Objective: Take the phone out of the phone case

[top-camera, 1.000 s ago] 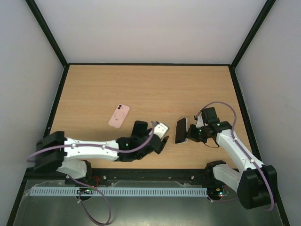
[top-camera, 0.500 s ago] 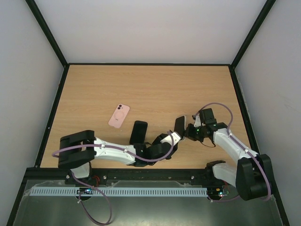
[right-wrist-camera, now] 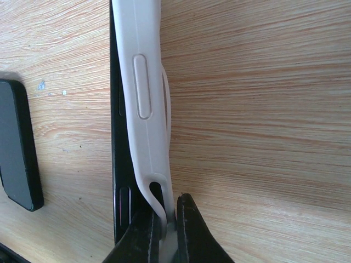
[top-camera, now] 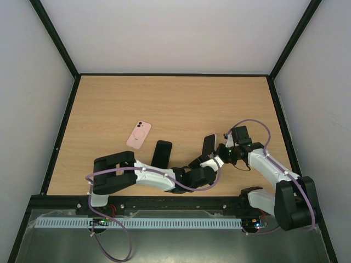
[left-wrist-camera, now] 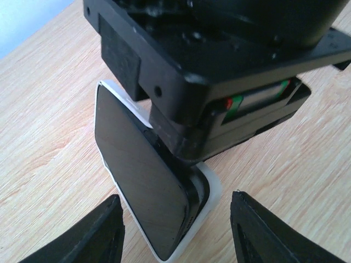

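Note:
The phone [left-wrist-camera: 140,170], black with a dark screen, stands on edge in a white phone case [left-wrist-camera: 211,189]. One corner of the phone gapes away from the case. My right gripper [right-wrist-camera: 164,208] is shut on the case's thin wall [right-wrist-camera: 145,109], with the phone's black side [right-wrist-camera: 118,164] just left of it. In the top view the phone [top-camera: 209,147] sits between the two arms. My left gripper [left-wrist-camera: 176,208] is open, its fingers [left-wrist-camera: 104,233] on either side of the phone's lower end without touching it. In the top view it [top-camera: 207,163] is just below the phone.
A second black phone [top-camera: 162,154] lies flat on the wooden table [top-camera: 181,104], left of the left wrist. A pink phone case [top-camera: 139,135] lies farther left. Black frame rails [top-camera: 66,115] edge the table.
My left arm has swung right, from beside the flat black phone to the held phone's lower end. The right gripper has come down slightly with the case, still shut.

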You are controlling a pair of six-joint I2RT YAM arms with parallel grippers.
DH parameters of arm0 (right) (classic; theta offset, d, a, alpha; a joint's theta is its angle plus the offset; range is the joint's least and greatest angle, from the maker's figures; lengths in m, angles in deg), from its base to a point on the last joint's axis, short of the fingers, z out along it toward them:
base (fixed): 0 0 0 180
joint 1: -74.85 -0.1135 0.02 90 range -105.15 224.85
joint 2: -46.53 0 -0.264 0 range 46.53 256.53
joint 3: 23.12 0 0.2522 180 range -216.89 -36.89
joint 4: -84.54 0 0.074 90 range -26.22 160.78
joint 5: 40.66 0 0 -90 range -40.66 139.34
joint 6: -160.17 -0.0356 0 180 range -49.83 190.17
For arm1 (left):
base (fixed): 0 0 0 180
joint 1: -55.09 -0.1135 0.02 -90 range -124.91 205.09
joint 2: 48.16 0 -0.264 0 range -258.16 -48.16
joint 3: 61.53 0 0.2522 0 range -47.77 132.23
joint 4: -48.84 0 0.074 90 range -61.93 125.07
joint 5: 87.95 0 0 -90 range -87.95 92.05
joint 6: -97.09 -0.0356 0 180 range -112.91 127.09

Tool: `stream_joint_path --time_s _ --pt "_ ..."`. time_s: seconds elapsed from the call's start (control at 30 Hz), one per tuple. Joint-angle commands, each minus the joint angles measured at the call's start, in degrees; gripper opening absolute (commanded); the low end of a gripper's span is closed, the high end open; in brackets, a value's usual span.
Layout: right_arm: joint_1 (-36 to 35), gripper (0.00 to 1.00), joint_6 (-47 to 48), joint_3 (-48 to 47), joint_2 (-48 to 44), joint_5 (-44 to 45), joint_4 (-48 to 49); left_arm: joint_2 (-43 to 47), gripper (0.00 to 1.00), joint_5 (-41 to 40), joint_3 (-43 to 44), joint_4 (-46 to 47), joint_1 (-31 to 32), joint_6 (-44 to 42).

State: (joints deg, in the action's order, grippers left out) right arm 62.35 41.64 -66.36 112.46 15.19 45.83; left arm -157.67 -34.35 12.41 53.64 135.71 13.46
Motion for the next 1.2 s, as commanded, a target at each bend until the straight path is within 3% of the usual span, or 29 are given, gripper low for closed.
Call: stream_joint_path --time_s 0.0,0.53,0.8,0.97,1.17 --pt "-0.3 0.02 -0.6 0.3 -1.4 0.2 2.9 -2.7 0.52 -3.5 2.0 0.3 0.2 -4.8" --pt "-0.9 0.02 0.2 0.7 -1.2 -2.7 3.0 -3.8 0.42 -6.8 1.5 2.2 -1.8 -7.2" --pt "-1.9 0.02 0.4 0.9 -2.1 -3.9 3.1 -5.5 0.46 -9.8 1.8 2.9 -2.6 -12.1" --pt "-2.6 0.02 0.5 0.9 -2.1 -4.2 2.9 -6.4 0.46 -16.8 0.8 5.7 -2.7 -16.3" --pt "-3.5 0.02 0.7 1.1 -3.3 -5.3 3.1 -6.8 0.52 -18.1 -0.1 7.8 -4.2 -17.0"
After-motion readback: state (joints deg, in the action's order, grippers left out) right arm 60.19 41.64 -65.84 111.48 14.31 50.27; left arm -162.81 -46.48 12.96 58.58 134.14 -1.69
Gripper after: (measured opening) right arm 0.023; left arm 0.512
